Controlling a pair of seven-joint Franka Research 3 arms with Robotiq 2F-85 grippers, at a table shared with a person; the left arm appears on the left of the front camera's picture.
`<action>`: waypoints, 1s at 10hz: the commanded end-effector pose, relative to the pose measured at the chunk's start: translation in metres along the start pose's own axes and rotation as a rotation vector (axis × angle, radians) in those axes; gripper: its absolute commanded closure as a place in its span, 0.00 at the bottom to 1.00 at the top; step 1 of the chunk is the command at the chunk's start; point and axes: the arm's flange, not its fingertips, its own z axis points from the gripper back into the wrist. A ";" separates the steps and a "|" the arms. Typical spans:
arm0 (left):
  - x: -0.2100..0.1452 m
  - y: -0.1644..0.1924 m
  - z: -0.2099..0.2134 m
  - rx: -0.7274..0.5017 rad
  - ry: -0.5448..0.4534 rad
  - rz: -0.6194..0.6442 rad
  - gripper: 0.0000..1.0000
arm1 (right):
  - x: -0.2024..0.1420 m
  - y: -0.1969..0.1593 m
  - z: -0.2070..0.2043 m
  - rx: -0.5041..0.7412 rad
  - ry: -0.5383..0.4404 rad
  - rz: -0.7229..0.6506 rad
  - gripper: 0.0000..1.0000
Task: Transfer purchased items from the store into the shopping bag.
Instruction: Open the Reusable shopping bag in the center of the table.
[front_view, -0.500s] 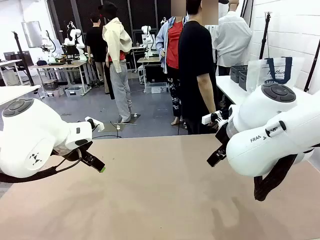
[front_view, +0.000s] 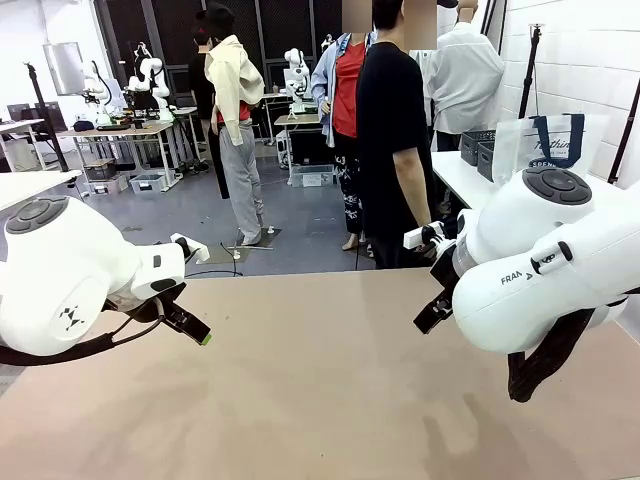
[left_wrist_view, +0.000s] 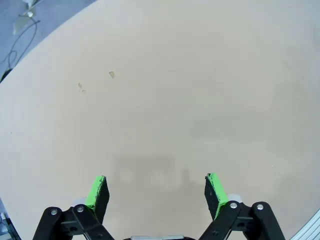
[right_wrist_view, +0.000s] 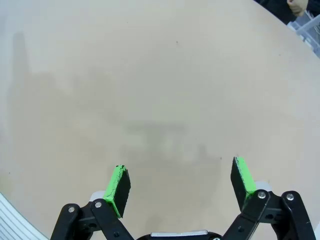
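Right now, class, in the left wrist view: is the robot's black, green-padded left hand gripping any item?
No: the black, green-padded left hand stands open, with the bare, smooth beige table showing between its fingers.

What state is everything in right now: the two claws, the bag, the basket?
Left gripper: open, holding nothing, over the table.
Right gripper: open, holding nothing, over the table.
Bag: upright on a side table.
Basket: on that side table beside the bag; contents not visible.
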 end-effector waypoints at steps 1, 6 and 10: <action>0.000 0.001 0.000 0.000 0.000 0.003 0.00 | 0.000 0.000 0.000 0.000 0.000 0.000 0.00; 0.000 0.001 0.000 0.000 0.000 0.003 0.00 | 0.000 0.000 0.000 0.000 0.000 0.000 0.00; 0.000 0.001 0.000 0.000 0.000 0.003 0.00 | 0.000 0.000 0.000 0.000 0.000 0.000 0.00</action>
